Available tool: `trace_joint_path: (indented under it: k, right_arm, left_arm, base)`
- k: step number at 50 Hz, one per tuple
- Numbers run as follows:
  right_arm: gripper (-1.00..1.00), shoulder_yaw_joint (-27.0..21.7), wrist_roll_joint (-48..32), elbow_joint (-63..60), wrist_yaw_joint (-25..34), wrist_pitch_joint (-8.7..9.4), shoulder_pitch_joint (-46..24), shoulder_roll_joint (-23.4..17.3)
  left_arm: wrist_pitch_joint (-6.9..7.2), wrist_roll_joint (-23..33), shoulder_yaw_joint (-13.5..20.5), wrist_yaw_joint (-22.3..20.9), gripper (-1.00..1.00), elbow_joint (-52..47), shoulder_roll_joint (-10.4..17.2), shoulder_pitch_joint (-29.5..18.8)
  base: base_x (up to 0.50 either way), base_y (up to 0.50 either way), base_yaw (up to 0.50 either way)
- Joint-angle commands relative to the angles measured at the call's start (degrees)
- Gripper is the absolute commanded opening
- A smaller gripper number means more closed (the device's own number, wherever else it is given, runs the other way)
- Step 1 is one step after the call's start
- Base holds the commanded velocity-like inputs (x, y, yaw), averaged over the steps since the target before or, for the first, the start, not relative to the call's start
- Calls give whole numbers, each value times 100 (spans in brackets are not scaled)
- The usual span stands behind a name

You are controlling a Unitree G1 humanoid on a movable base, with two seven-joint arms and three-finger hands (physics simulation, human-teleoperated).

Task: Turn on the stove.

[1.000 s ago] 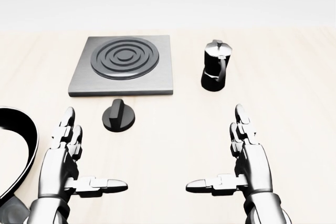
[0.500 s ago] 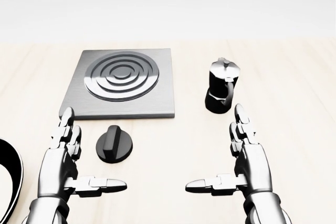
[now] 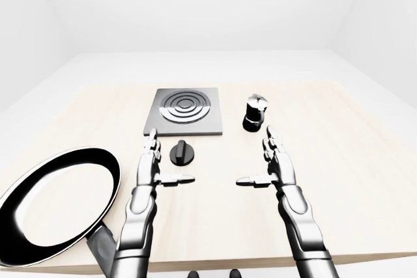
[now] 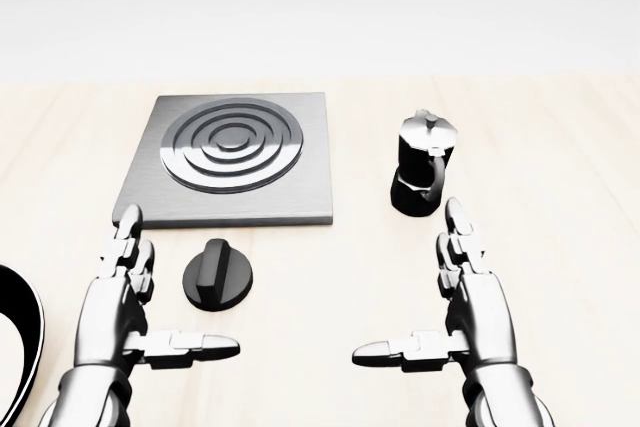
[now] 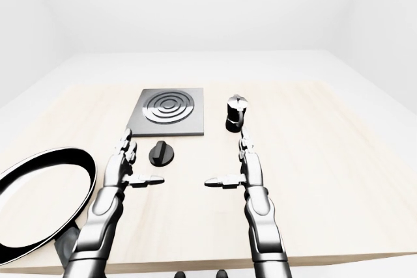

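Both the left hand (image 4: 118, 309) and right hand (image 4: 470, 309) hovered released, fingers extended and thumbs pointing inward, over the table (image 4: 330, 277), with the stove (image 4: 232, 157) and its knob (image 4: 217, 273) just above the left hand in the head view.

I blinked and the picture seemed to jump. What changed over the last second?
The camera moved: the stove, its knob and the moka pot all slid lower in the head view, then settled, and the pan slipped leftward. Both the left hand and right hand stayed open, holding nothing.
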Motion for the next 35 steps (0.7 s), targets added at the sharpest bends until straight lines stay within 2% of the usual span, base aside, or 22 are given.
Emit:
trace_joint_path:
  k: [1, 6, 9, 18, 22, 33, 35]
  right_arm:
    - [100, 14, -10, -17, 6, 22, 12, 5]
    - [100, 21, -9, -13, 6, 15, 28, 11]
    - [100, 2, 3, 11, 8, 15, 1, 2]
    - [100, 15, -2, 59, 14, -29, 21, 7]
    - [100, 17, -3, 79, 13, -48, 26, 9]
    - [100, 41, -20, 106, 33, -80, 52, 16]
    - [100, 21, 7, 131, 46, -86, 45, 9]
  left_arm:
    - [102, 44, 13, 2, 100, 385, 51, -221]
    - [58, 111, -18, 0, 100, 560, 58, -276]
    - [119, 169, -59, -15, 100, 516, 48, -263]
    - [86, 272, -124, -41, 100, 619, 16, -281]
    - [12, 308, -139, -51, 100, 739, 10, -307]
    - [50, 345, -188, -84, 100, 747, -25, -312]
    - [5, 349, -200, -92, 100, 814, -33, -315]
  base:
    - [0, 0, 0]
    - [0, 0, 0]
    - [0, 0, 0]
    - [0, 0, 0]
    - [0, 0, 0]
    - [0, 0, 0]
    - [0, 0, 0]
